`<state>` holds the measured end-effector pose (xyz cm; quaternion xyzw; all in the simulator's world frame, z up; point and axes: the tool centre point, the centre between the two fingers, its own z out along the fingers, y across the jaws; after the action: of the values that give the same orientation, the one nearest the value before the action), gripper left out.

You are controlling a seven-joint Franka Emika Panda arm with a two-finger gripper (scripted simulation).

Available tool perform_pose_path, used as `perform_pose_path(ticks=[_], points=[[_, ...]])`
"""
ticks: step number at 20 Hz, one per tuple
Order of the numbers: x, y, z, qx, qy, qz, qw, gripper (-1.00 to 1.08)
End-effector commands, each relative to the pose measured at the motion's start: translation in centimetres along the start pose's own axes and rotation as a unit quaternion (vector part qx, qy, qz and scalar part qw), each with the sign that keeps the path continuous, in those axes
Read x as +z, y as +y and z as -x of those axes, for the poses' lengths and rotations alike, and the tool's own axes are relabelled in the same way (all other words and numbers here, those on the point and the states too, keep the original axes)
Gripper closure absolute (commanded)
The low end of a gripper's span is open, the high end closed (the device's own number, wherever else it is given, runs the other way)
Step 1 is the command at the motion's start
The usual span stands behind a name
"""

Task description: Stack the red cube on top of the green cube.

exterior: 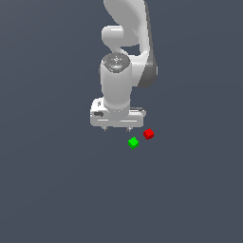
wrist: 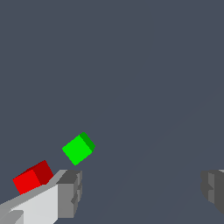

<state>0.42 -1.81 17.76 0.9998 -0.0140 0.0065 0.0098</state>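
The red cube (exterior: 148, 134) lies on the dark grey floor, with the green cube (exterior: 133, 142) close beside it toward the exterior view's left, a small gap between them. My white gripper (exterior: 116, 129) hangs just off to the exterior view's left of both cubes, fingers pointing down and spread wide with nothing between them. In the wrist view the green cube (wrist: 78, 148) and red cube (wrist: 33, 177) sit outside the finger span, the red one partly hidden behind one finger (wrist: 65, 192). The gripper (wrist: 142, 188) is open.
A plain dark grey floor (exterior: 57, 190) surrounds the cubes. The white arm (exterior: 124, 57) rises above the gripper toward the frame's upper edge.
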Motion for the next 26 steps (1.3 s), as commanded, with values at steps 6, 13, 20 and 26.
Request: perform_pose_path(ticks=[6, 13, 20, 26], points=[[0.7, -1.3, 0.3, -0.016, 0.000, -0.001, 0.9999, -0.92], [3.9, -7.0, 2.1, -0.092, -0.001, -0.005, 0.9957, -0.92], [8.2, -14.0, 5.9, -0.191, -0.003, -0.010, 0.9814, -0.92], [9.9, -16.6, 7.9, -0.231, -0.004, -0.012, 0.9728, -0.92]])
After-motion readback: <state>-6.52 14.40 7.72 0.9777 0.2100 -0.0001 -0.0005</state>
